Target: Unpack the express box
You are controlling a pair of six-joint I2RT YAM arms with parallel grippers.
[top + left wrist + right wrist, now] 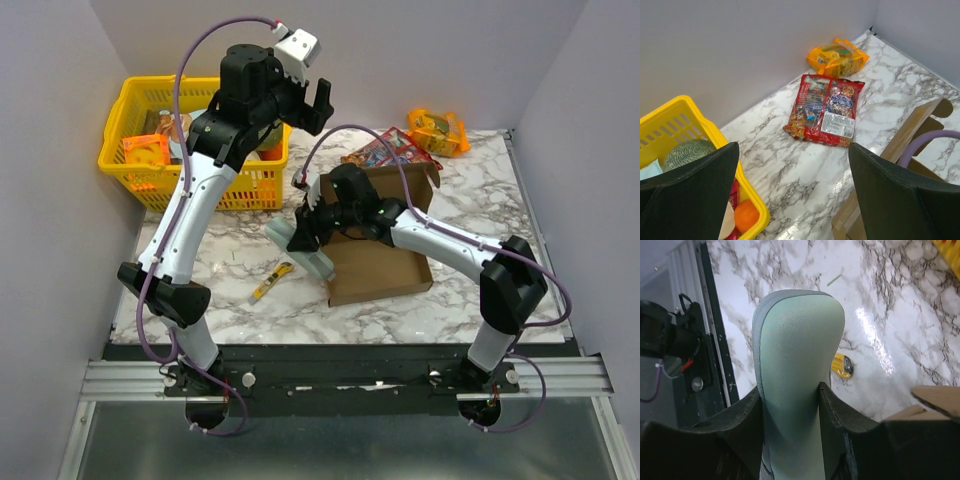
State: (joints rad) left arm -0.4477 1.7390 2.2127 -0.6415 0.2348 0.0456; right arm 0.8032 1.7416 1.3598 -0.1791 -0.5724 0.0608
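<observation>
The express box [385, 272] lies open in the middle of the table, a flat brown cardboard mailer with its lid [405, 183] standing up at the back. My right gripper [300, 236] hangs at the box's left edge, shut on a pale green pad with a grey rim [308, 256]. In the right wrist view the pad [800, 340] sticks out between both fingers of the gripper [790, 390], above the marble. My left gripper [312, 100] is raised high beside the basket, open and empty [794, 150]. The box's edge [912, 127] shows at its right.
A yellow plastic basket [128, 112] holding fruit and packets stands at the back left. A red snack packet [385, 148] and an orange packet [438, 130] lie behind the box. A small yellow item [271, 282] lies left of the box, near the front edge.
</observation>
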